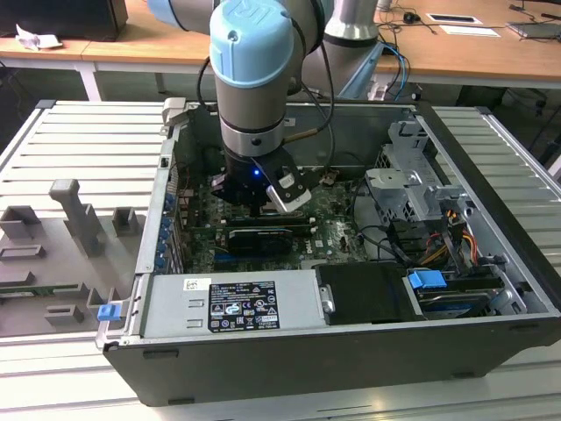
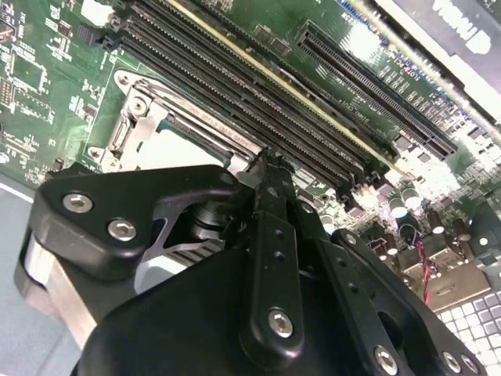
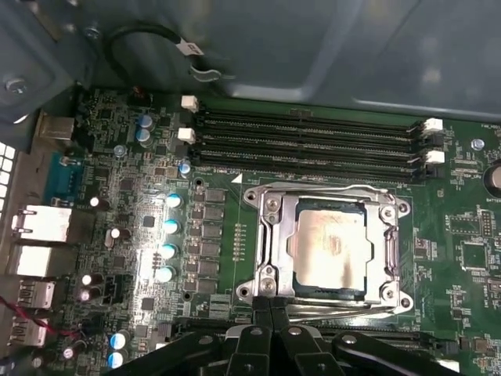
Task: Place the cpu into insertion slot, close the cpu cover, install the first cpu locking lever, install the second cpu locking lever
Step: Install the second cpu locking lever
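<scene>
Pressed together, the fingers of the hand (image 3: 271, 312) meet at their tips right at the edge of the insertion slot (image 3: 258, 282), and they pinch nothing that can be made out; in the second wrist view the same black hand (image 2: 270, 168) comes down on a corner of the silver socket frame, just beside the long black memory slots (image 2: 258, 94); in the exterior view the hand (image 1: 254, 203) reaches down from the arm's pale blue wrist joint (image 1: 254, 53) into the open computer case (image 1: 351, 351), over the green motherboard (image 1: 337, 230). In the first wrist view the cpu (image 3: 330, 243) lies flat inside the insertion slot, its pale grey top showing through the large window of the cpu cover (image 3: 288, 235); that cover is down over the chip, level with the silver rim; whether the locking levers are latched cannot be told. Four memory slots (image 3: 309, 141) run alongside the socket, and a row of capacitors (image 3: 169, 239) stands on the board near it. A grey power-supply box (image 1: 232, 305) fills the case's near edge in the exterior view, and the case rests on a ribbed metal surface (image 1: 79, 149).
</scene>
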